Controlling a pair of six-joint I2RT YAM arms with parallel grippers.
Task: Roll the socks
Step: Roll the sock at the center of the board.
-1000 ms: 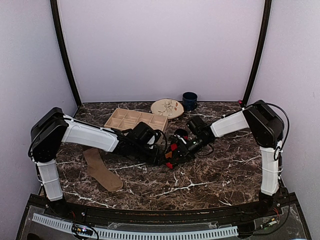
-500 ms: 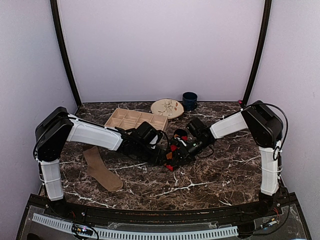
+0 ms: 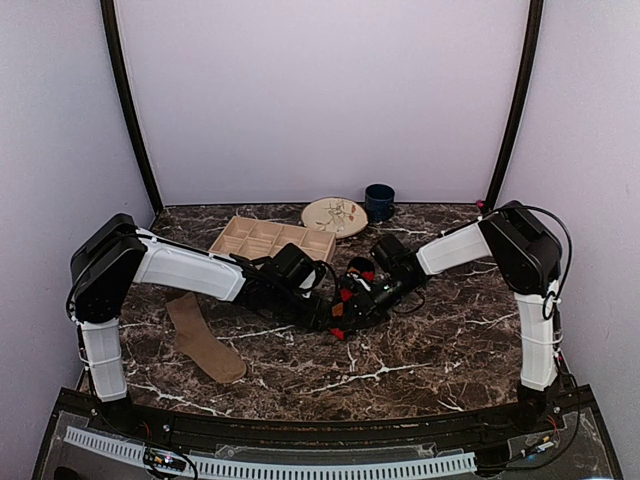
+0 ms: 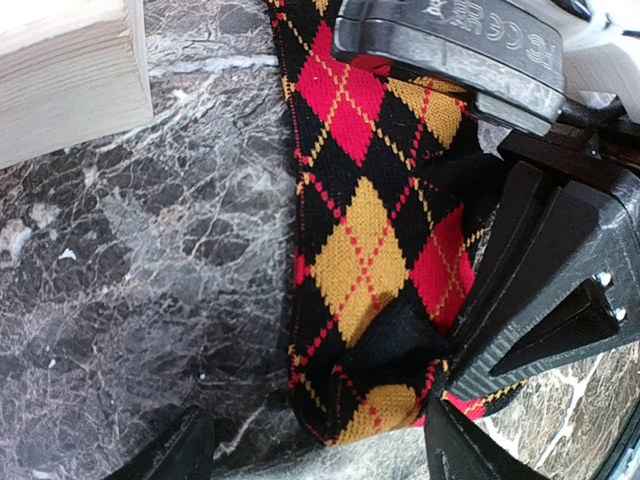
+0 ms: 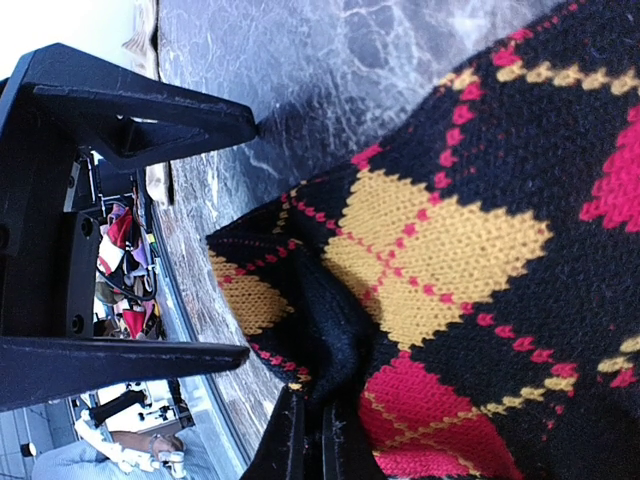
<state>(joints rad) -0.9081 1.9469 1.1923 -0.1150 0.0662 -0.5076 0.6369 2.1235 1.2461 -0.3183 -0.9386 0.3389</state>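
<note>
The black sock with red and orange argyle diamonds lies on the marble at the middle of the table. My right gripper is shut on a pinched fold at the sock's end, and shows in the left wrist view as black jaws. My left gripper is open, with one fingertip on each side of that same end and touching nothing. In the top view the left gripper and the right gripper meet nose to nose. The plain tan-brown sock lies flat at the near left, apart from both.
A wooden compartment tray stands just behind the left arm, its corner close to the sock. A patterned plate and a dark blue mug sit at the back edge. Curtain walls close in three sides.
The left arm has shifted slightly toward the centre. The right gripper has kept its pinch on the argyle sock, and the left jaws have stayed open.
</note>
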